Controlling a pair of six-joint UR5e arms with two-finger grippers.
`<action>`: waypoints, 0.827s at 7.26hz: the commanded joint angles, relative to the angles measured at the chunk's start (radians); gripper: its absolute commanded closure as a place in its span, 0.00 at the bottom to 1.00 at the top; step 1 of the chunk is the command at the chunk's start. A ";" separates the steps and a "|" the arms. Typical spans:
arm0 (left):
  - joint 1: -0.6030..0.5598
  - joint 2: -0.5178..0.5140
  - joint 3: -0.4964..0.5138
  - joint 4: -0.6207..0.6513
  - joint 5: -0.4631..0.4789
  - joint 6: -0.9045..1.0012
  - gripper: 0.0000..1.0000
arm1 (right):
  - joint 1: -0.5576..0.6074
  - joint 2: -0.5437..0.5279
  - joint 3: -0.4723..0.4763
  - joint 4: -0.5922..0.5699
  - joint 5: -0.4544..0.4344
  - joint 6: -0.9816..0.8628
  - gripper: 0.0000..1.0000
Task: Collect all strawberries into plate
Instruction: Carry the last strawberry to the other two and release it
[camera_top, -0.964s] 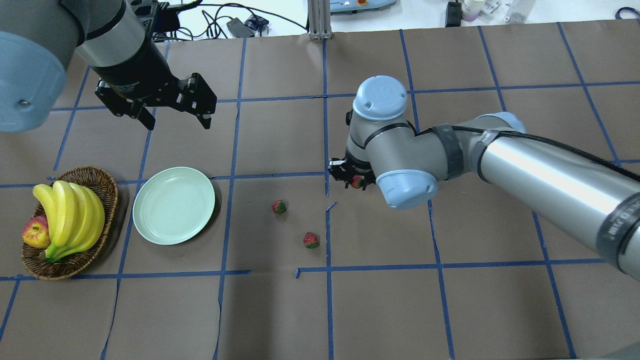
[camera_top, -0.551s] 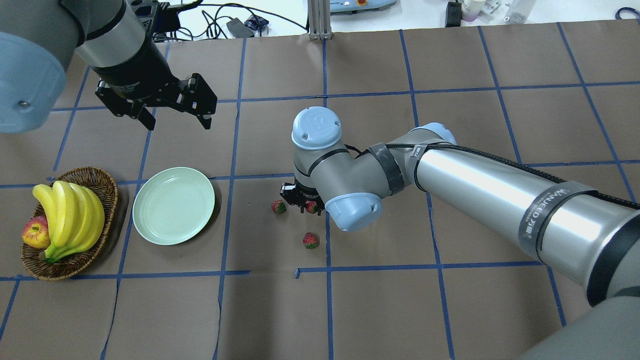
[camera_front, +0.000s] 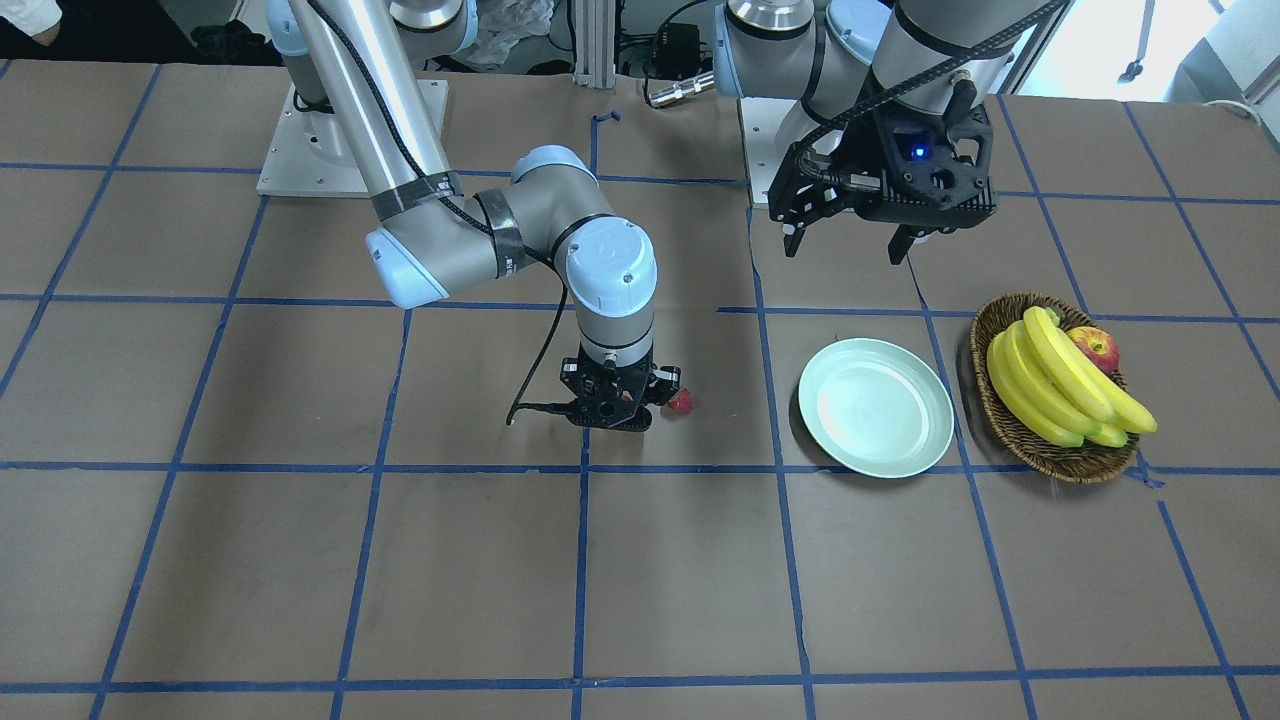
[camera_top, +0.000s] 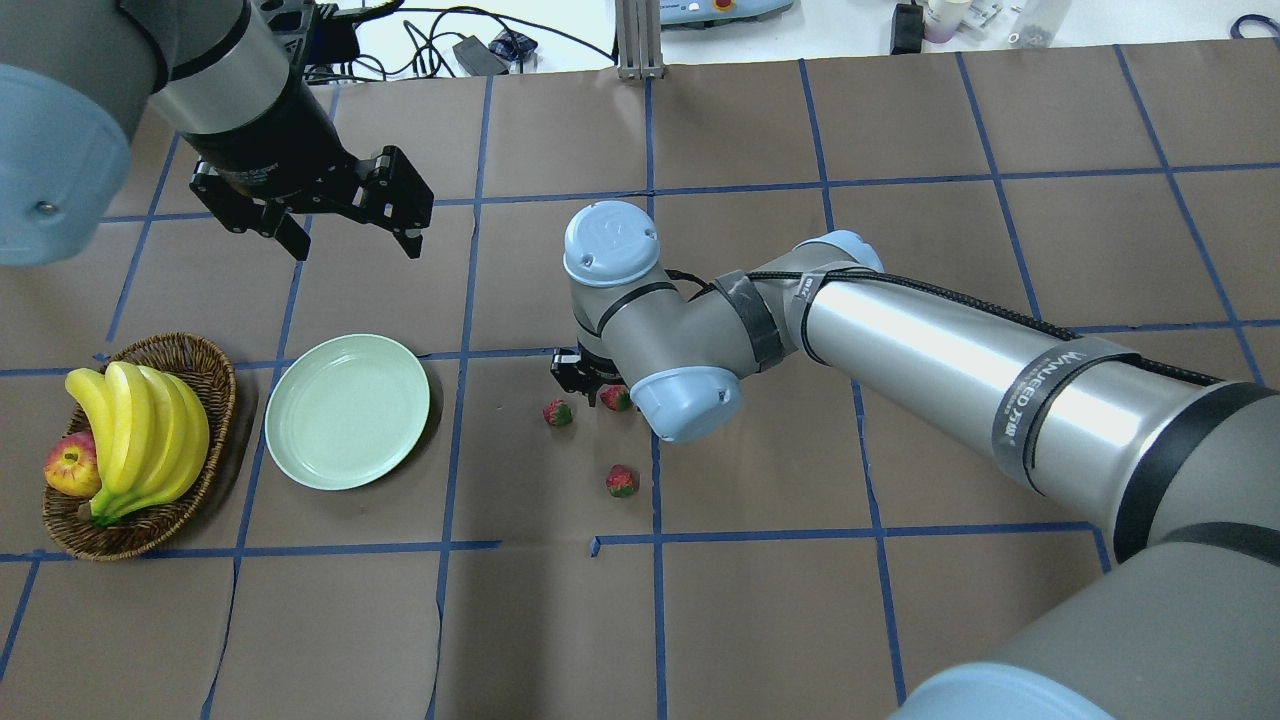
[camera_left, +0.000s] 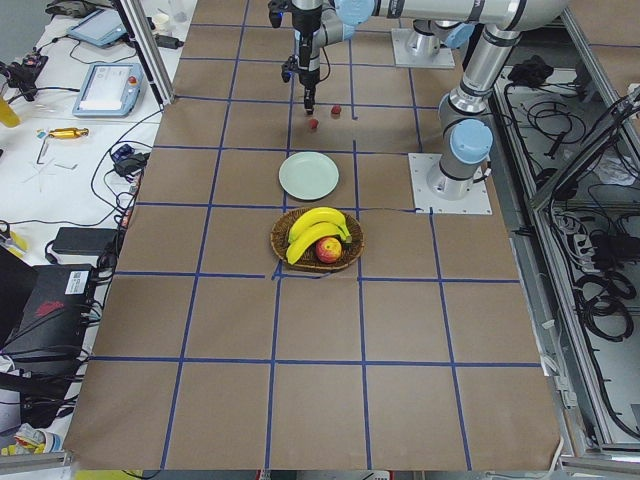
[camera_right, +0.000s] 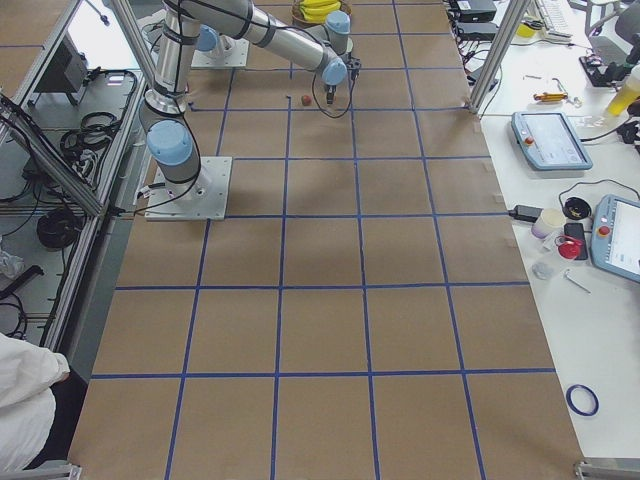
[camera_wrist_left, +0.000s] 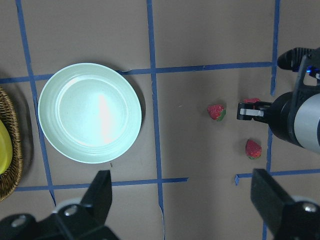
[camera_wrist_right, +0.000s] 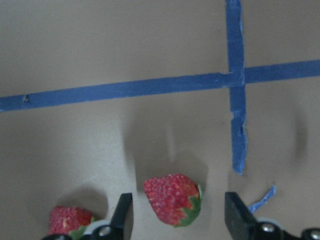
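Note:
The pale green plate (camera_top: 347, 410) lies empty at the left. Three strawberries lie on the brown table to its right: one (camera_top: 557, 412) nearest the plate, one (camera_top: 621, 481) nearer the robot, and one (camera_top: 615, 398) half hidden under my right wrist. My right gripper (camera_top: 598, 392) stands low over that last strawberry (camera_wrist_right: 170, 197). In the right wrist view its fingers (camera_wrist_right: 125, 215) flank the berry with a gap on each side, so it is open. My left gripper (camera_top: 355, 245) hangs open and empty, high above the table beyond the plate.
A wicker basket (camera_top: 190, 350) with bananas (camera_top: 140, 420) and an apple (camera_top: 70, 465) stands just left of the plate. The right arm's long forearm (camera_top: 950, 360) spans the right half of the table. Cables and gear lie past the far edge.
The right arm swung left, bringing one strawberry from right of the centre tape line to beside the berry nearest the plate. The left arm and the other two berries stayed put.

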 joint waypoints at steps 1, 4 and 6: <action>-0.001 -0.001 0.000 0.000 0.000 0.000 0.00 | -0.080 -0.069 0.013 0.037 -0.032 -0.197 0.00; -0.001 -0.006 0.002 0.000 0.000 0.000 0.00 | -0.388 -0.368 0.101 0.323 -0.052 -0.576 0.00; -0.001 -0.005 0.002 0.002 0.000 0.000 0.00 | -0.447 -0.465 0.093 0.362 -0.156 -0.683 0.00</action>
